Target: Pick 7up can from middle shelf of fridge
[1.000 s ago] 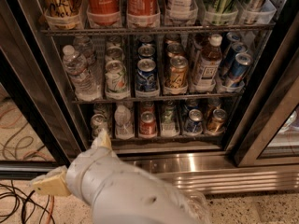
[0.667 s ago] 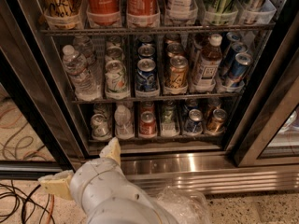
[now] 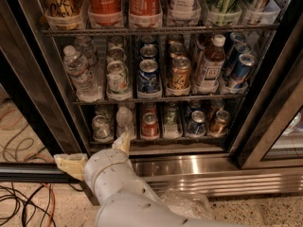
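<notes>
The 7up can (image 3: 118, 79), whitish-silver with green print, stands at the front of its lane on the middle shelf (image 3: 189, 98) of the fridge (image 3: 203, 167), between a water bottle (image 3: 80, 74) and a blue can (image 3: 148, 77). My gripper (image 3: 94, 154) is low at the bottom left, in front of the steel base panel. It is well below the 7up can and slightly left of it. Its cream fingers (image 3: 122, 143) are spread apart and hold nothing.
A gold-orange can (image 3: 180, 75), a white-capped bottle (image 3: 208, 65) and tilted blue cans (image 3: 240, 70) share the middle shelf. Red Coca-Cola cans (image 3: 105, 4) stand on the rack above, and several cans (image 3: 150, 126) below. Black door frames (image 3: 265, 126) flank the opening. Cables (image 3: 23, 202) lie on the floor at left.
My gripper has shifted a little to the right, staying low in front of the fridge's base. The cans and bottles have not moved.
</notes>
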You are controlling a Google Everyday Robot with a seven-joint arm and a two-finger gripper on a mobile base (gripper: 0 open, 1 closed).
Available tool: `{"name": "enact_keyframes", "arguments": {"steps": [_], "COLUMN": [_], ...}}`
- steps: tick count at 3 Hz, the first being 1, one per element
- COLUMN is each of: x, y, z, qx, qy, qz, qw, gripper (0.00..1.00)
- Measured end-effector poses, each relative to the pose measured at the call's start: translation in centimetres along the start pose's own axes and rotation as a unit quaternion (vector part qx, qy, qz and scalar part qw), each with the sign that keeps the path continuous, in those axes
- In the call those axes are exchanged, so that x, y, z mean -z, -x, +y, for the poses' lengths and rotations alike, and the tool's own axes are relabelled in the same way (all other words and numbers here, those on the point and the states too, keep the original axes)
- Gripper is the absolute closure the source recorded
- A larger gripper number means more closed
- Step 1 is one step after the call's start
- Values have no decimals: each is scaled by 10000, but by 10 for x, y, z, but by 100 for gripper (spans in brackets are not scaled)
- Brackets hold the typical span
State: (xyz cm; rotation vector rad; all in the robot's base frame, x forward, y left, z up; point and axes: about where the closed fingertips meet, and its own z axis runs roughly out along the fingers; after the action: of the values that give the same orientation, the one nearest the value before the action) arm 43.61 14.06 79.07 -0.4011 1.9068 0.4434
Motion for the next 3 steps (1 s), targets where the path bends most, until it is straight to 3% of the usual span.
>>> {"name": "enact_keyframes", "arguments": {"steps": [1, 2, 3], "x": [-3, -3, -6], "y": [6, 6, 20], "z": [-16, -15, -27], "qx": [-70, -60, 111], "qy": [-250, -249, -460], "qz": [-199, -202, -445], "qw": [9995, 9995, 9979], "gripper": [0, 0, 0]}}
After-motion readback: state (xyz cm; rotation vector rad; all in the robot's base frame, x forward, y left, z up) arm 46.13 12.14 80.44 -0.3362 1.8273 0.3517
